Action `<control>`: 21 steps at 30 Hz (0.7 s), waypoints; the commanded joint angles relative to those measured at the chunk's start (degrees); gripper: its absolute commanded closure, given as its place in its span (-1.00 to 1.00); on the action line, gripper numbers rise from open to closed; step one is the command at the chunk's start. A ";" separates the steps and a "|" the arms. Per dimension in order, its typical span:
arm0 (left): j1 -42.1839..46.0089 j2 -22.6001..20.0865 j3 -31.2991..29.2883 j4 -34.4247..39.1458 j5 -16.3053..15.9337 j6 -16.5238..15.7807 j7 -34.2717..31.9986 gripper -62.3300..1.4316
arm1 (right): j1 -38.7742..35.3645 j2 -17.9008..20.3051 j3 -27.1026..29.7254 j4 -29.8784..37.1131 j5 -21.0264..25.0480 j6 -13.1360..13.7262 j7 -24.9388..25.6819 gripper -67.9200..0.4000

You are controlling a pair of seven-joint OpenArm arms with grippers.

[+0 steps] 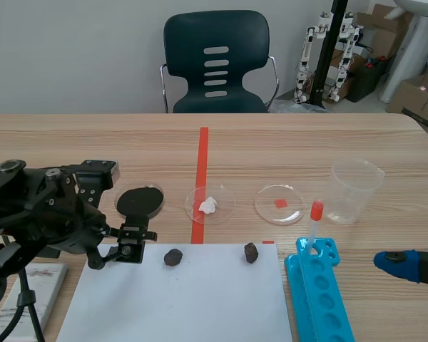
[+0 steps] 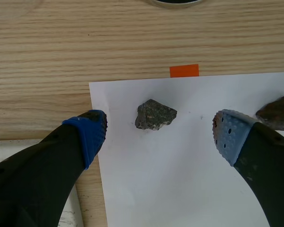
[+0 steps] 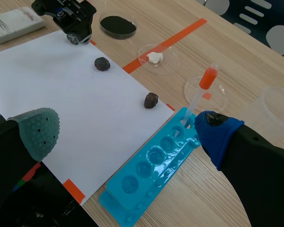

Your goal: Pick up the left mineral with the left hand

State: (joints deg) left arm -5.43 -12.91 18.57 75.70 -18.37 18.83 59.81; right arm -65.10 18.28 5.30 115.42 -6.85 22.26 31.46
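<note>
Your left pincer (image 2: 160, 135) hangs over the far left corner of the sheet (image 1: 178, 299), with the left mineral (image 2: 155, 115) on the sheet between its spread fingers and the right mineral (image 1: 251, 252) further right. Behind the sheet, three dishes (image 1: 210, 204) and a beaker (image 1: 355, 191) stand in a row on the bench (image 1: 93, 139). The rack (image 1: 319, 296) lies just right of the sheet.

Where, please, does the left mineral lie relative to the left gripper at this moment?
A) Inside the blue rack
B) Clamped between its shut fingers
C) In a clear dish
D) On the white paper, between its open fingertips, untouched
D: in the left wrist view the left mineral lies on the white paper between the tips of the open left gripper, with bare paper showing on both sides of it.
</note>
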 commanded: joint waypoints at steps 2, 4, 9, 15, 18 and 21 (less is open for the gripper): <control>-1.49 0.90 -0.52 -0.96 1.16 -0.15 -0.20 -0.54 | 0.35 0.15 0.52 0.50 0.46 -0.15 0.81 -0.74; -2.23 1.40 -0.52 -2.25 1.51 -0.15 -0.20 -0.54 | 0.35 0.15 0.52 0.50 0.46 -0.15 0.81 -0.74; -3.54 1.95 -0.52 -5.49 1.53 -0.31 -0.22 -0.54 | 0.35 0.15 0.52 0.50 0.46 -0.15 0.81 -0.74; -4.44 2.08 -0.52 -8.22 1.53 -0.31 -0.33 -0.53 | 0.35 0.15 0.52 0.50 0.46 -0.15 0.81 -0.74; -4.44 2.34 -0.52 -8.31 1.53 -0.31 -0.44 -0.38 | 0.35 0.15 0.52 0.50 0.46 -0.15 0.81 -0.74; -4.44 2.45 -0.52 -8.31 1.53 -0.46 -0.46 -0.12 | 0.35 0.15 0.52 0.50 0.46 -0.15 0.81 -0.74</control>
State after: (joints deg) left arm -9.52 -10.48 18.35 66.72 -17.12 18.37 59.57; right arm -65.10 18.28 5.30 115.42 -6.85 22.26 31.46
